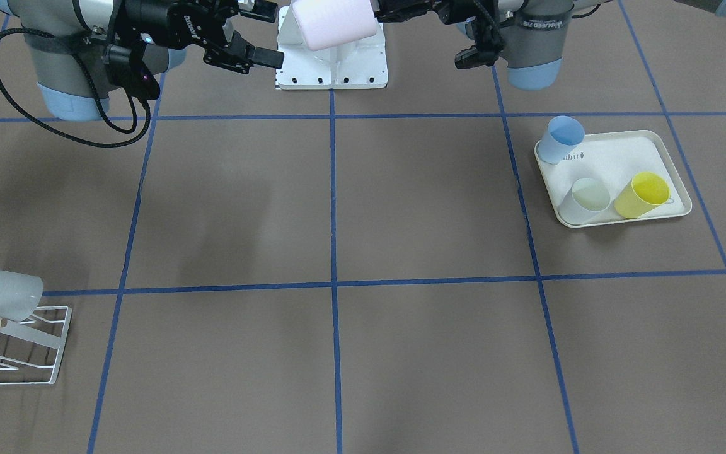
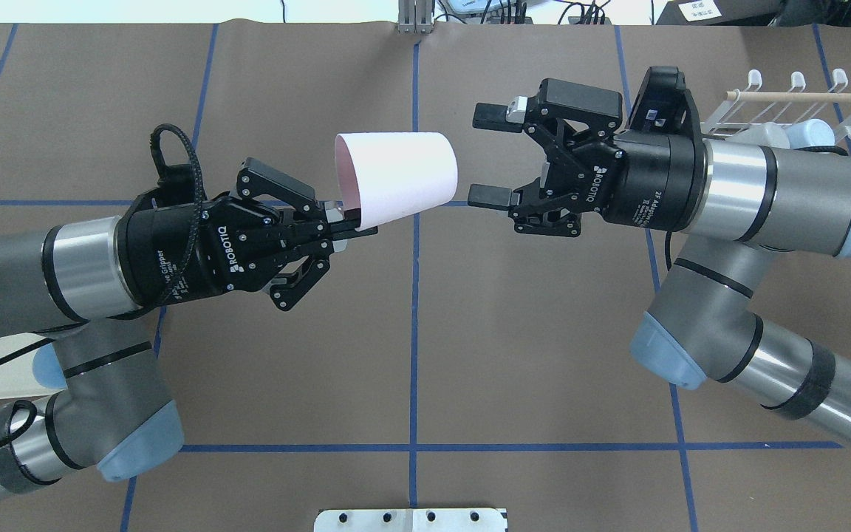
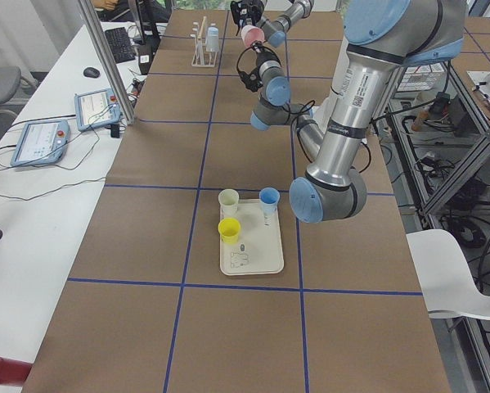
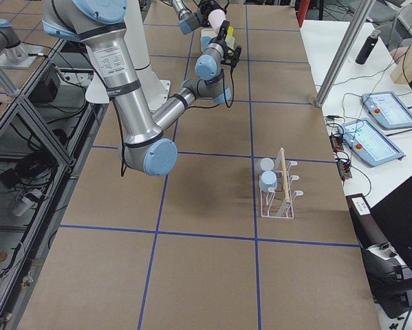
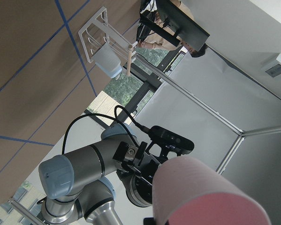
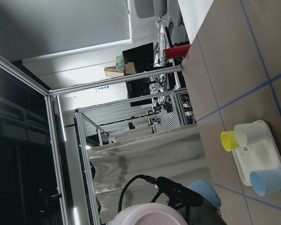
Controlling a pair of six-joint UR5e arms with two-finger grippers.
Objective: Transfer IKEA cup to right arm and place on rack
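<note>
A long table (image 1: pixel 426 208) covered in brown paper and crossed by blue tape lines (image 1: pixel 333 189) fills the scene, with the robot's white mounting plate (image 1: pixel 350 63) at its robot-side edge. Both arms are raised and bent at the elbow, their wrists turned inward so the two grippers face each other over the table's middle line.

The left arm (image 2: pixel 41 273) reaches in level. The left gripper (image 2: pixel 350 225) is pinched on the lower rim of the pink cup (image 2: pixel 400 177), which lies on its side in mid-air, mouth toward the left arm and base toward the right. The right arm (image 2: pixel 780 192) mirrors that pose. The right gripper (image 2: pixel 486 155) has its jaws spread wide, the fingertips just beside the cup's base and not touching it.

The rack (image 1: pixel 40 337) stands in the table's right half near the long edge away from the robot, with a whitish cup and a light blue cup (image 1: pixel 0 293) hung on it. A cream tray (image 1: pixel 621 154) sits in the left half, carrying a blue cup (image 1: pixel 561 140), a whitish cup (image 1: pixel 585 200) and a yellow cup (image 1: pixel 643 195). Between the tray and the rack runs a wide stretch of bare paper.
</note>
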